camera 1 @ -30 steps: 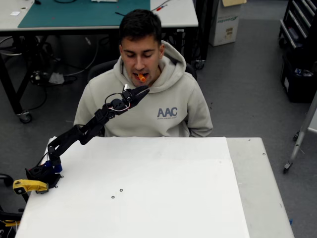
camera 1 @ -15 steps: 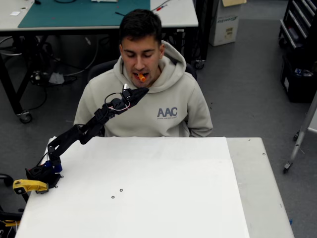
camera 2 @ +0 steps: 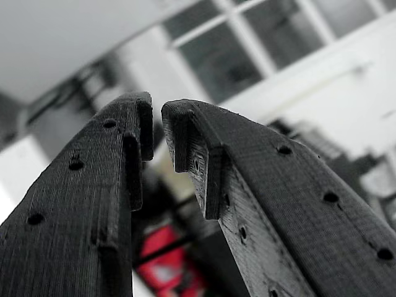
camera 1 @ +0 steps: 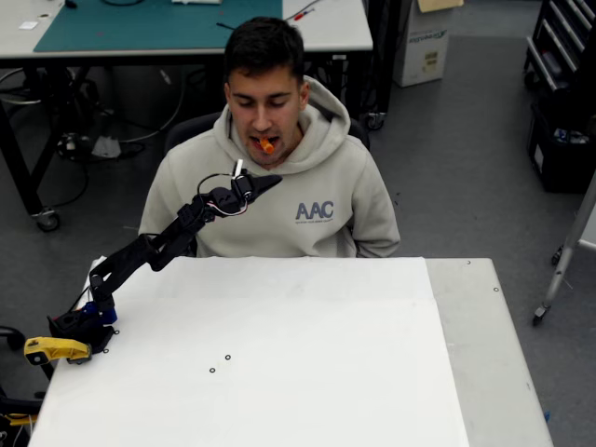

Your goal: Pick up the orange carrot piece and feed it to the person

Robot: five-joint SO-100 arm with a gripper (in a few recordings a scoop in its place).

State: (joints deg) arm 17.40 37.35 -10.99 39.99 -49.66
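The orange carrot piece sits between the lips of the person, who is seated behind the table in a light hoodie. My black gripper hangs in front of the person's chest, a little below and left of the chin, apart from the carrot. In the wrist view the gripper points up at a blurred room. Its two black fingers stand almost together with only a thin slit at the tips and nothing between them.
The white table top lies below the arm. The arm's base and a yellow clamp sit at the table's left edge. Behind the person stands a workbench with a green mat.
The gripper has dropped slightly and closed its jaws, staying near the person's mouth. The carrot piece stays in the mouth.
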